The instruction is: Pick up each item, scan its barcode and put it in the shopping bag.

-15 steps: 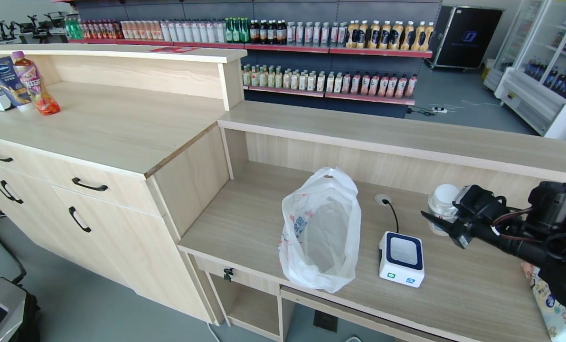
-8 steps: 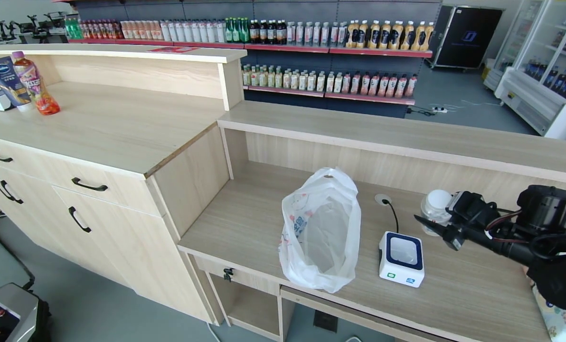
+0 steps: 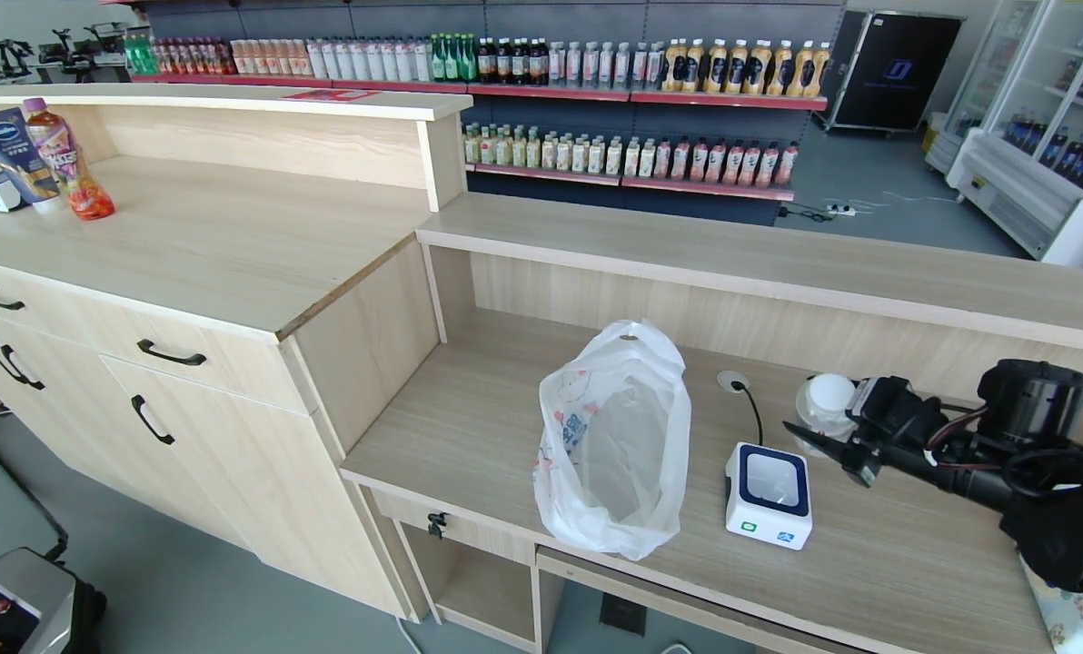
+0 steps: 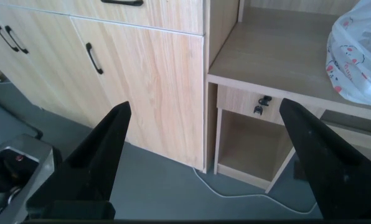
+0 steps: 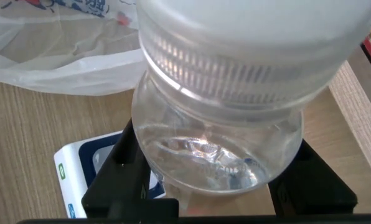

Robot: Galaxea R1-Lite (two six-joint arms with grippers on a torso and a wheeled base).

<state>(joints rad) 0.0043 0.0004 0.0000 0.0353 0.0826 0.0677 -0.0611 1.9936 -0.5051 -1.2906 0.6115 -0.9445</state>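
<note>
A clear plastic jar [image 3: 829, 394] with a white screw lid hangs above the lower counter, right of the scanner [image 3: 769, 490]. My right gripper [image 3: 834, 425] is shut on it. In the right wrist view the jar [image 5: 216, 124] sits between the black fingers [image 5: 120, 180], with the scanner [image 5: 79, 180] and the bag [image 5: 55, 56] beyond. The white shopping bag [image 3: 614, 436] stands open left of the scanner. My left gripper [image 4: 204, 155] hangs open and empty beside the cabinet, high over the floor, with the bag [image 4: 356, 56] at the far edge.
A raised counter ledge [image 3: 741, 259] runs behind the work surface. A cable [image 3: 752, 409] leads from a grommet to the scanner. A patterned pack [image 3: 1073, 610] lies at the counter's right end. A drink bottle [image 3: 67, 163] and a blue carton [image 3: 10, 150] stand on the upper left counter.
My right gripper has carried the jar leftwards and slightly down, closer to the scanner. Bag and scanner have not moved.
</note>
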